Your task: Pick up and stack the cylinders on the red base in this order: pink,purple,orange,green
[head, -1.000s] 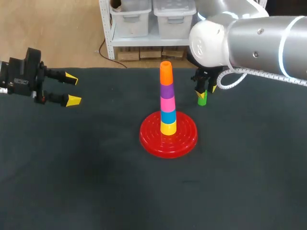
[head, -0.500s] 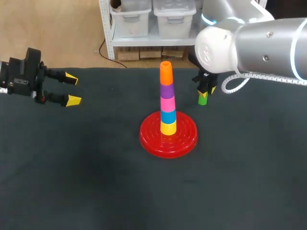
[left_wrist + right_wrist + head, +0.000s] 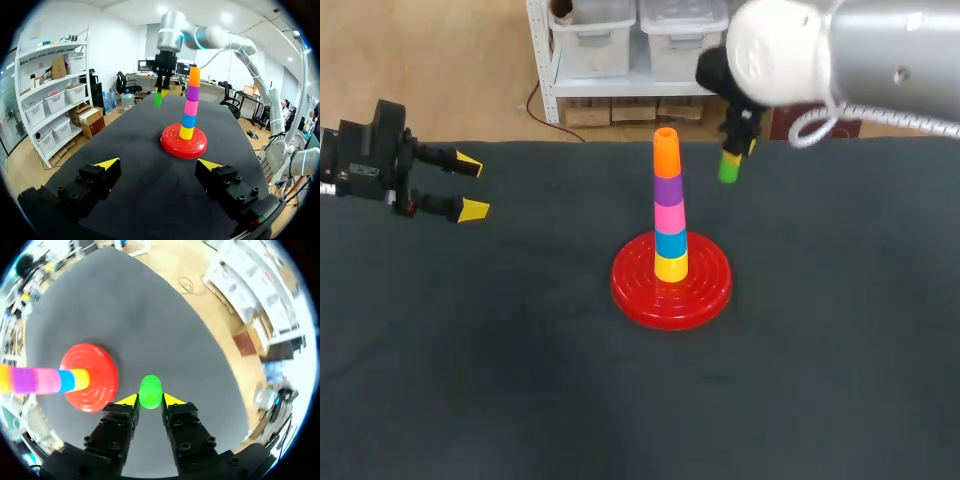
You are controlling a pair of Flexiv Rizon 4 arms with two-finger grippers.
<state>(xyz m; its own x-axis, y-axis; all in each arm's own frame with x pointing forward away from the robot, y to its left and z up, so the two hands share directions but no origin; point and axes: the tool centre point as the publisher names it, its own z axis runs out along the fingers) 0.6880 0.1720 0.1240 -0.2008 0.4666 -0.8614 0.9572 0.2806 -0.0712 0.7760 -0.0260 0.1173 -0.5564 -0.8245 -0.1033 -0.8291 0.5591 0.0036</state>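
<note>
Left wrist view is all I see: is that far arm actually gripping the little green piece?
Observer: Yes. The right wrist view shows the green cylinder pinched between the yellow tips of the right gripper.
Operator: Is it above the tower yet?
Observer: No. Looking down from that wrist, the red base lies off to the gripper's side, not under it.
Operator: Where's my arm?
Observer: Head view: left gripper open, near the left side of the table.
</note>
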